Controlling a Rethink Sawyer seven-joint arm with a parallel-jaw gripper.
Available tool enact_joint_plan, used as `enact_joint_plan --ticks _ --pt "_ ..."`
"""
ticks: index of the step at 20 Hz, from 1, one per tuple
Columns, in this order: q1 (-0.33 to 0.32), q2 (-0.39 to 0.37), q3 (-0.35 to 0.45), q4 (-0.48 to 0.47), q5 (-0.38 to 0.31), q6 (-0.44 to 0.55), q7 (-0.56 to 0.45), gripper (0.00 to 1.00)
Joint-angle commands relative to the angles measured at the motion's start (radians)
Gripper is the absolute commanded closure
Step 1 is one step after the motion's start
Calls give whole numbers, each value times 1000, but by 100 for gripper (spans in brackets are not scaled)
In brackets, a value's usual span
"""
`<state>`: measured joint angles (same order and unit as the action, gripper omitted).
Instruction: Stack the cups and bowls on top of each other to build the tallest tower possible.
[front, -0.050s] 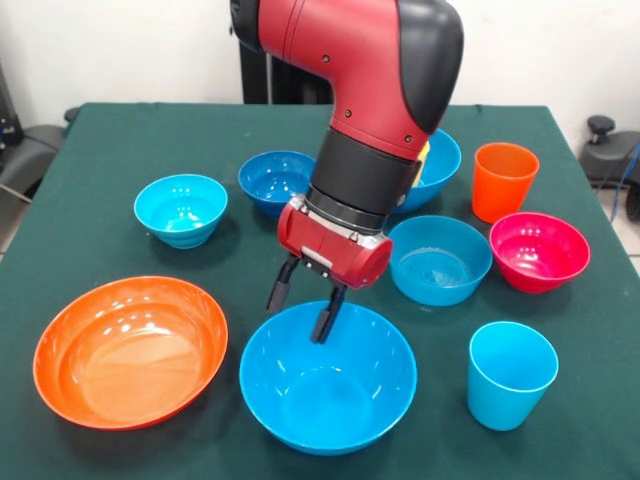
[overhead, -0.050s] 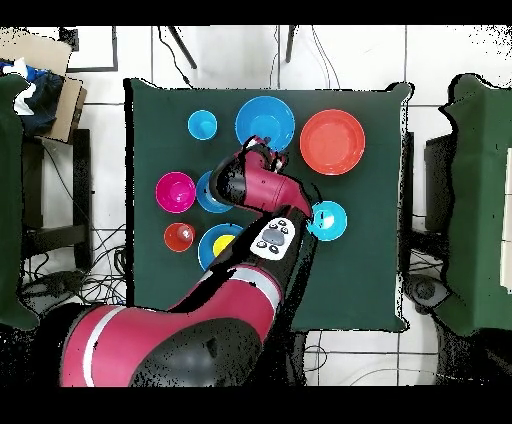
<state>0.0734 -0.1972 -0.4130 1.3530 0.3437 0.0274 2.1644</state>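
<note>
Where fingers (front, -0.050s: 328, 312) straddle its rim, glossy blue bowl (front, -0.050s: 327, 378), upright.

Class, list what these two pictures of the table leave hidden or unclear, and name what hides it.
- Front view: the yellow cup inside the far blue bowl shows only a sliver; the arm covers it.
- Overhead view: the small dark blue bowl is hidden under the arm.
- Overhead view: the tool is too small to read.
</note>
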Motion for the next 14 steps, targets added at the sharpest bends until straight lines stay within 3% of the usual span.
enact_joint_plan --ticks 1,14 --pt "18 17 117 13 -3 -48 149 0" --pt "15 -32 130 142 -32 -50 157 0"
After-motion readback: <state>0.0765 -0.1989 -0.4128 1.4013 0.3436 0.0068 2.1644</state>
